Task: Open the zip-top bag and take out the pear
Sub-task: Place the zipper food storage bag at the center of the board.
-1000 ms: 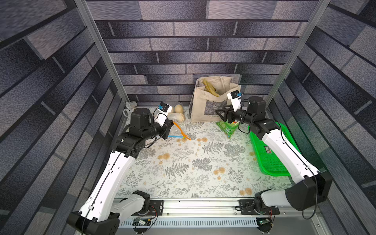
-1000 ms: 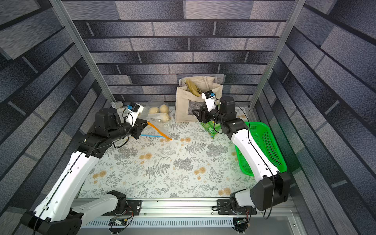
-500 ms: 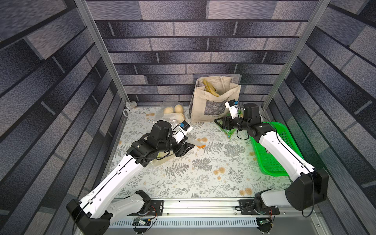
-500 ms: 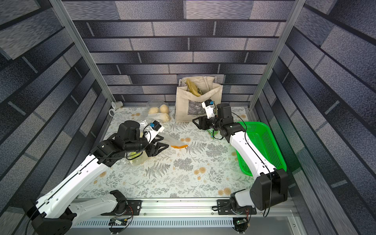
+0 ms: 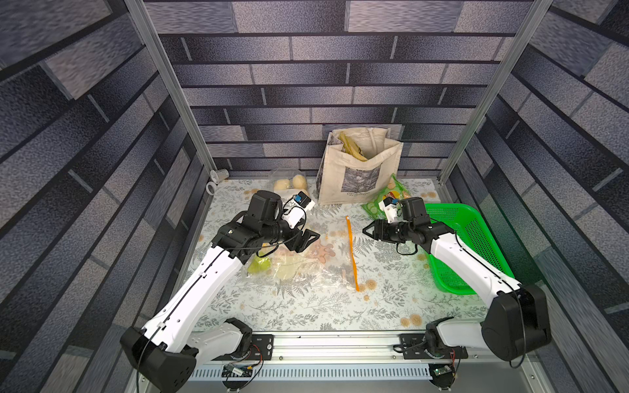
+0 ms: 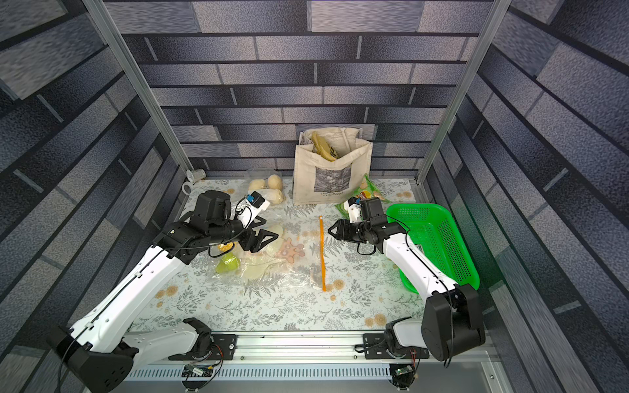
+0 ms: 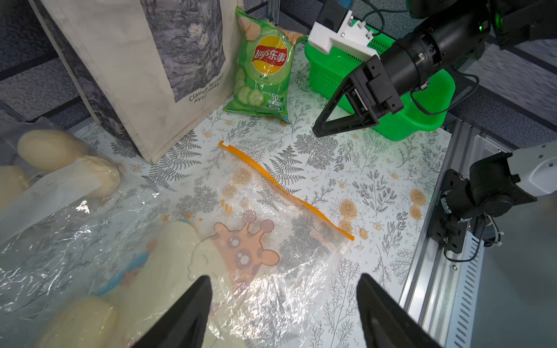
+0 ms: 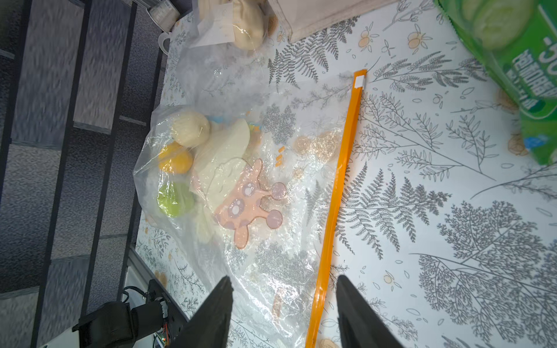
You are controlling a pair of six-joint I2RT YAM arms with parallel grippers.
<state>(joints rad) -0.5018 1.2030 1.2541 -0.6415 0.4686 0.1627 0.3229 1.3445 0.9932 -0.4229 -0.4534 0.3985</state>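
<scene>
Zip-top bag [image 8: 256,256], clear, crinkled, orange-sealed, green pear [image 8: 176,200] inside

Both arms reach inward toward each other; left gripper [image 5: 309,232] and right gripper [image 5: 366,232] hover, jaws apart, empty.

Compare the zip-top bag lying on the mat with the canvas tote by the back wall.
The zip-top bag is clear, crinkled plastic; the canvas tote is opaque cream cloth. The zip-top bag lies flat on the mat; the tote stands upright. The bag's mouth carries an orange zip strip; the tote's top gapes open, no fastener visible. Both hold things: fruit shows through the bag, and a yellow item sticks out of the tote.
</scene>
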